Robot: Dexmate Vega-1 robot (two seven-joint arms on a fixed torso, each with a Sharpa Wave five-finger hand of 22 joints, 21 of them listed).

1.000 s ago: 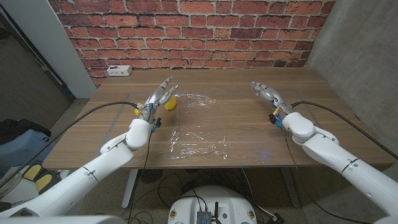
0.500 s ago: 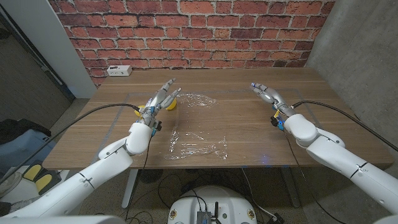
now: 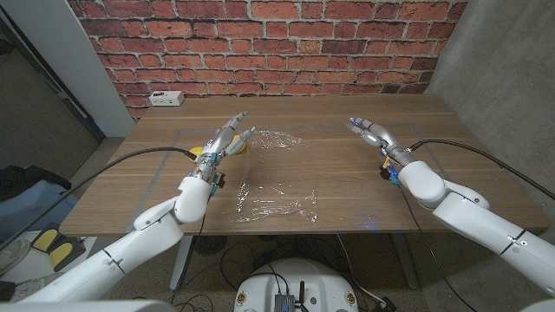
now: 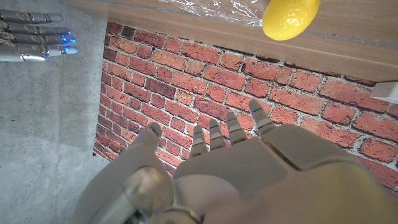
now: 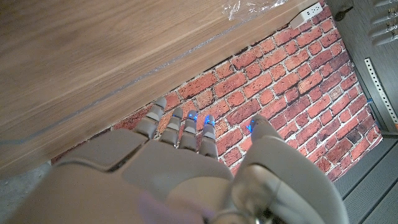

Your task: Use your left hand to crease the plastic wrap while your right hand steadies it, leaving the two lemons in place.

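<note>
Crinkled clear plastic wrap lies on the smooth wooden table near its front edge. 2 oval yellow lemons sit behind the left hand, fingers spread, empty. Right hand hovers well apart, fingers extended, empty.

Head camera overlooks table; wrist cameras inverted.

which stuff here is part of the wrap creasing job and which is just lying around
Job: near wrap, far wrap, lemons, left hand, right hand.

Lying about: white power strip, table it sits on.
</note>
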